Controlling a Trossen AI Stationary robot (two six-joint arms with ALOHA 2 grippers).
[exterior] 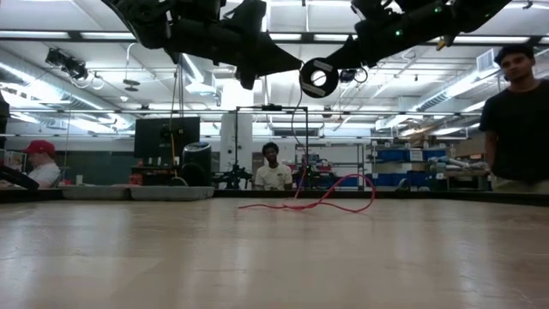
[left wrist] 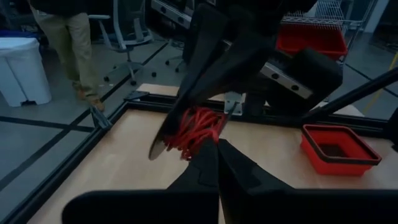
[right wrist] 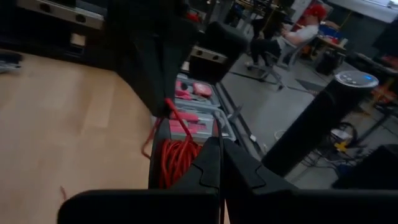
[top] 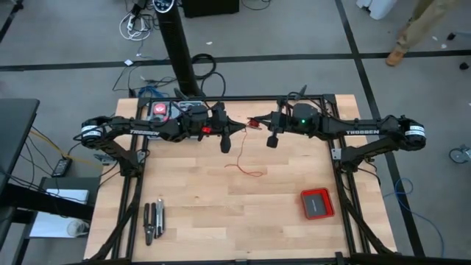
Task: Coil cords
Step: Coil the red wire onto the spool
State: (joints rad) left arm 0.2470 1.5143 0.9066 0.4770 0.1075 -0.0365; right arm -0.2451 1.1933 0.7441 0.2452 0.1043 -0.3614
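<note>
Red wire [top: 254,123] is sitting wound as a small coil on a spool between the two grippers, high above the far edge of the wooden surface [top: 191,199], while its loose tail [top: 246,168] is hanging down and lying in thin squiggles near the middle of the surface. Both the left gripper [top: 241,126] and the right gripper [top: 259,122] are meeting at that coil with fingers fully closed, the right one pinching the spool and the left one the wire beside it. Near the surface's front right corner a flat red box [top: 317,203] is lying, and pliers [top: 153,221] are resting near the front left corner.
</note>
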